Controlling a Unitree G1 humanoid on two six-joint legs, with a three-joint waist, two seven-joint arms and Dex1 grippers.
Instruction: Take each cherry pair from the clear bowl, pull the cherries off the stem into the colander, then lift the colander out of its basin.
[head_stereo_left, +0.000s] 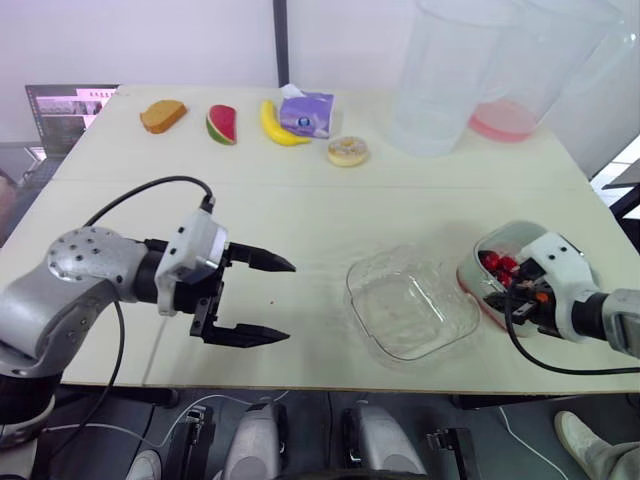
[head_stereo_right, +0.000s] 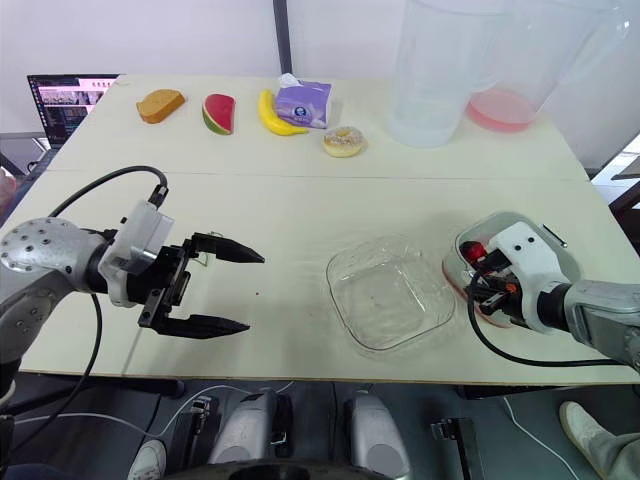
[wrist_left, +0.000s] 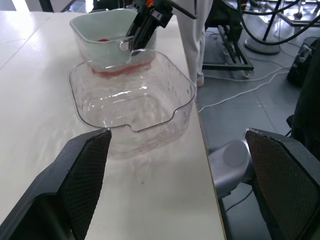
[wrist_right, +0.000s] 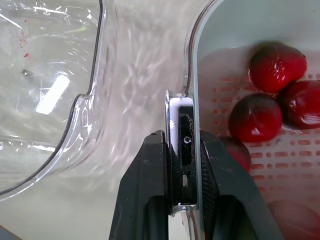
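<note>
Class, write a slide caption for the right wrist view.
Right gripper pinches the colander rim; cherries inside, clear bowl alongside.

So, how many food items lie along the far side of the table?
4: a bread slice furthest left, then a watermelon slice, a banana, and a donut right of the purple tissue pack. None seems hidden.

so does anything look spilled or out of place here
Nothing stands out. The clear bowl sits empty and upright, bar a few red specks inside. The cherries are all in the colander, none on the table. The right gripper is shut on the colander handle; the left gripper is open.
</note>
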